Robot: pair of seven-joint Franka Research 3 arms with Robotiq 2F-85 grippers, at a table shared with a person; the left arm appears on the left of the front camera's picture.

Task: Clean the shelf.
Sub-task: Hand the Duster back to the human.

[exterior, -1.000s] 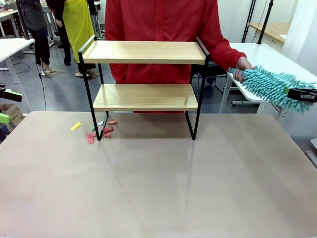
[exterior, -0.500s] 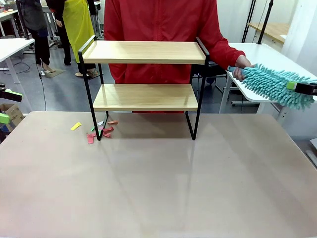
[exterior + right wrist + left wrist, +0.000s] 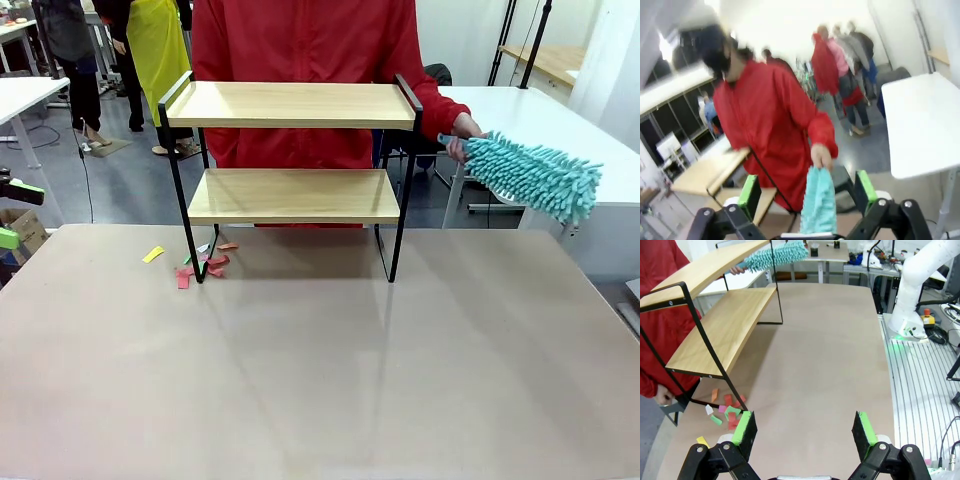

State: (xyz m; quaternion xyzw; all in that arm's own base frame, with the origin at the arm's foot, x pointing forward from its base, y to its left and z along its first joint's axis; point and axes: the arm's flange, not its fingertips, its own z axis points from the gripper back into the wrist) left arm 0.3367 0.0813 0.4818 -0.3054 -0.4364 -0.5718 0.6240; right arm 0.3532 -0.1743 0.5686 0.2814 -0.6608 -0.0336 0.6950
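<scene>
Beige table (image 3: 330, 380) bears the shelf (image 3: 290, 150) and paper scraps (image 3: 200, 265).

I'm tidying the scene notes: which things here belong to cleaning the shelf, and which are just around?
For the job:
- shelf
- teal duster in the person's hand
- paper scraps by the shelf's leg

Just around:
- white side table

The right wrist view is motion-blurred throughout: the person (image 3: 765, 130), the shelf (image 3: 710, 175) and the duster (image 3: 818, 202) show only as soft shapes, and the duster's lower end is cut off at the bottom edge. In the front view the shelf (image 3: 290, 105) hides the person's waist; the paper scraps (image 3: 200, 265) are too small to tell apart
</scene>
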